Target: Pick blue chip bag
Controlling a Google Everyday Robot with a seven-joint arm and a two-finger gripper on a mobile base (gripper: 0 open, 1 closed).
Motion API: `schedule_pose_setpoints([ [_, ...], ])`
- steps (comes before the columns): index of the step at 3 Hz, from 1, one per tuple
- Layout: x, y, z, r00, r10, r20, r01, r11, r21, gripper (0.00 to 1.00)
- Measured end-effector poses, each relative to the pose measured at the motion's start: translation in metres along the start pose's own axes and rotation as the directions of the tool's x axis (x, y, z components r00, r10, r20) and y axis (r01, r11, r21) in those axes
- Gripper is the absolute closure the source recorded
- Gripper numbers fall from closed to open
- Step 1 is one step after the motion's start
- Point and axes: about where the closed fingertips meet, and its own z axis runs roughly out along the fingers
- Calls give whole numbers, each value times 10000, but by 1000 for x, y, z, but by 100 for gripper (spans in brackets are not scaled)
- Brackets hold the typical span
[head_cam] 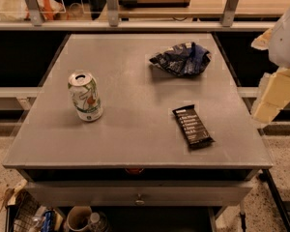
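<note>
Dark navy-blue glossy foil with small white markings is being shown by the blue chip bag (181,59), upper right of centre. A white body with green and orange print and a silver top is being displayed by the can (85,96) at the left. Black with white text is being presented by the bar wrapper (192,125), lower right of centre. Plain grey is being shown by the table (125,57). Cream and white are being shown by the gripper (273,96) at the right edge.

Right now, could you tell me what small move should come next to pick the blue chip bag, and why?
Probably swing the gripper left and farther back toward the blue chip bag. The gripper hangs beyond the table's right edge, apart from the bag, which lies untouched at the back right of the table.
</note>
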Motion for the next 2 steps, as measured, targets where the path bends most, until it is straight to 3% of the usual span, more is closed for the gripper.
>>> schedule_pose_setpoints([
  [1, 27, -18, 17, 9912, 1232, 489, -1265, 9894, 709, 0],
  [2, 52, -33, 34, 9605, 2356, 1482, -2557, 9572, 1356, 0],
])
